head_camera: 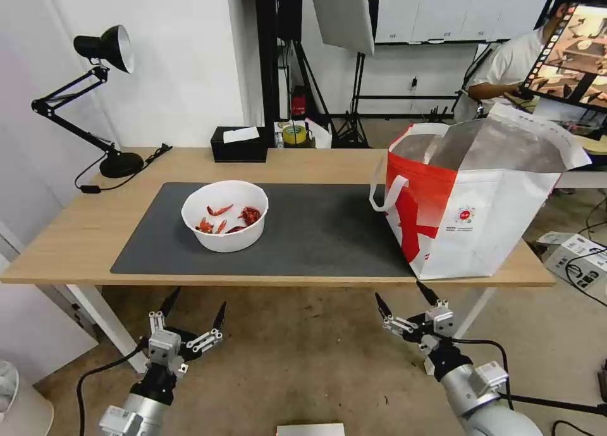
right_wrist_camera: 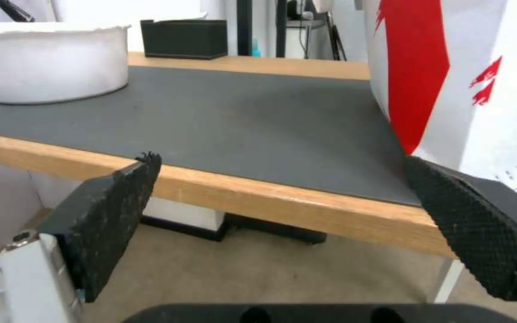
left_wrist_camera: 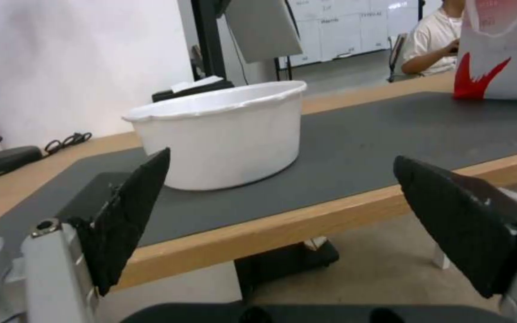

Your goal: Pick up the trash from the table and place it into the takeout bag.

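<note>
Both grippers, left and right, were held open in front of the table; the bowl on the mat could be tipped, scraps spilled, short of the takeout bag.

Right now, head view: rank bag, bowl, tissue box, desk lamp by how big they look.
1. takeout bag, clearly largest
2. desk lamp, by span of its arm; it is thin, so area is hard to compare with the bowl
3. white bowl
4. black tissue box, smallest, though it sits farthest back
</note>
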